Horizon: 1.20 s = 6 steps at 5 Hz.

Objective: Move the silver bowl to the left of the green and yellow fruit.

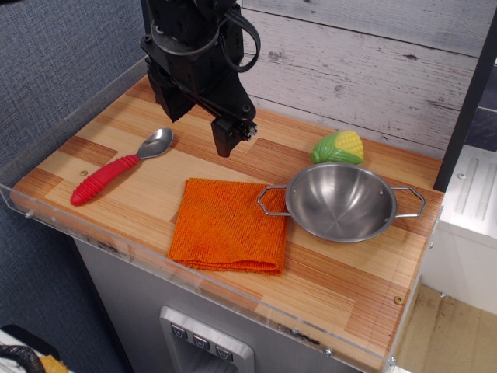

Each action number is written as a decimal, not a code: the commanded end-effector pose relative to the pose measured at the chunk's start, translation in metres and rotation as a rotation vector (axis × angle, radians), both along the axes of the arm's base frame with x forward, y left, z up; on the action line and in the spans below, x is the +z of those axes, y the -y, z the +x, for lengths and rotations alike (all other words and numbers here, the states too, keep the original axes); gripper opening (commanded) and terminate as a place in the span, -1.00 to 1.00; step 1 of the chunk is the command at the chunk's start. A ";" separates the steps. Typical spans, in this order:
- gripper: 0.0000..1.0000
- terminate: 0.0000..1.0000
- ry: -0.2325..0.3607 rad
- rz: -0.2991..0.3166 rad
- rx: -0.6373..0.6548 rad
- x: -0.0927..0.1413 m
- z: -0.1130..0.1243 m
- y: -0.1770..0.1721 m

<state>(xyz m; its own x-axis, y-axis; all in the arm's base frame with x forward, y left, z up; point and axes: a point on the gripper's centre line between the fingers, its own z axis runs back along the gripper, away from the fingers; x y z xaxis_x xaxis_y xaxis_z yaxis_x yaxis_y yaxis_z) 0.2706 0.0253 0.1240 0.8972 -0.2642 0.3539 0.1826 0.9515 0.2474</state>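
The silver bowl sat upright near the table's right edge, its wire handles pointing left and right. The green and yellow fruit lay just behind it. The gripper hung empty over the back-left; I couldn't tell its opening.

Wooden striped table with clear acrylic rim. Behind the table: whitewashed plank wall. Left of the table: grey-blue fabric panel. Right of the table: white cabinet, tan floor below.

No legible text, label or number on anything here.
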 end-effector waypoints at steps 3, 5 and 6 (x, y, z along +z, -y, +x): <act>1.00 -1.00 0.044 0.065 -0.487 0.011 0.039 0.029; 1.00 -1.00 0.112 0.055 -0.940 0.010 0.068 0.099; 1.00 -1.00 0.097 0.104 -1.193 0.005 0.064 0.123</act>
